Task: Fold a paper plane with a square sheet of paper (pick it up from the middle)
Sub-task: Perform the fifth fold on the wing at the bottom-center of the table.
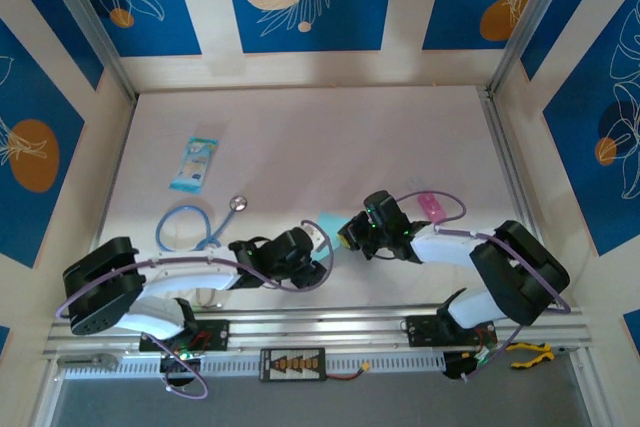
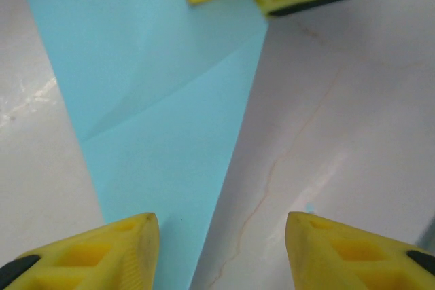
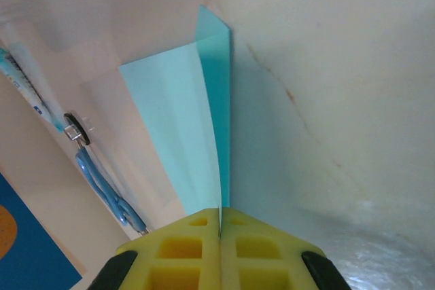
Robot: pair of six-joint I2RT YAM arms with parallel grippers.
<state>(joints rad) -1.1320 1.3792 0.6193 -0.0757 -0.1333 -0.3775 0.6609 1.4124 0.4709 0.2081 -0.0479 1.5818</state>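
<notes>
packet point(image 1: 194, 164) behind stethoscope point(image 1: 188, 228), paper plane point(image 1: 328, 221) to right

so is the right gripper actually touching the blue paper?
Touching. In the right wrist view the right gripper is shut, with the blue paper pinched in the seam between its yellow fingers.

Black-and-white arms point(image 1: 190, 277), purple cables point(image 1: 458, 209), left gripper point(image 2: 221, 225) and right gripper point(image 3: 219, 215) with yellow fingers point(image 2: 102, 256).

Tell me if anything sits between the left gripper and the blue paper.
Nothing visible does. The left gripper hangs open directly over the edge of the light-blue paper and the bare table beside it. The right gripper is shut on the paper's far end, beyond that gap rather than in it.
</notes>
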